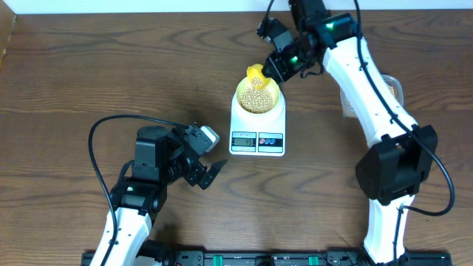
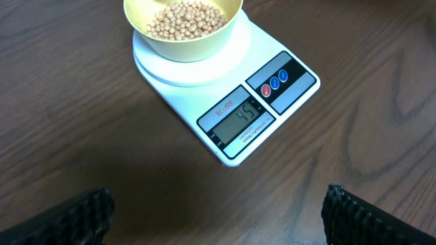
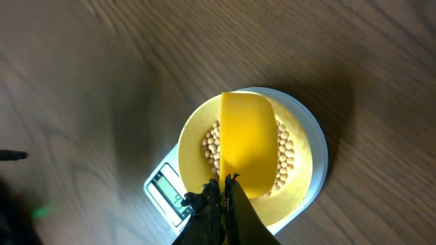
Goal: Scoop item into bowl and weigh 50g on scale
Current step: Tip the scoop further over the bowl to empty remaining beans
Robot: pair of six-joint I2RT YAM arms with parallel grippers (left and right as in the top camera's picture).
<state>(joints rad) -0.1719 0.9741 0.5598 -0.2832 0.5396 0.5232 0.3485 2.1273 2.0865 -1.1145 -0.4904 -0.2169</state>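
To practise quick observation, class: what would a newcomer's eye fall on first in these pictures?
A yellow scoop, held in the shut right gripper, is over the pale bowl of tan beans. The bowl sits on the white scale at mid-table, whose display seems to read 45. The left gripper hangs open near the scale's display end.

Tan beans [image 2: 185,18], pale yellow-green bowl [image 2: 191,46], white scale [image 2: 218,85], yellow scoop [image 3: 246,139].

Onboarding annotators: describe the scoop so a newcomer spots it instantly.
Find the white scale mid-table; a pale yellow-green bowl of beans sits on it. The scoop is the brighter yellow, trough-shaped piece over the bowl, pinched by the right gripper.
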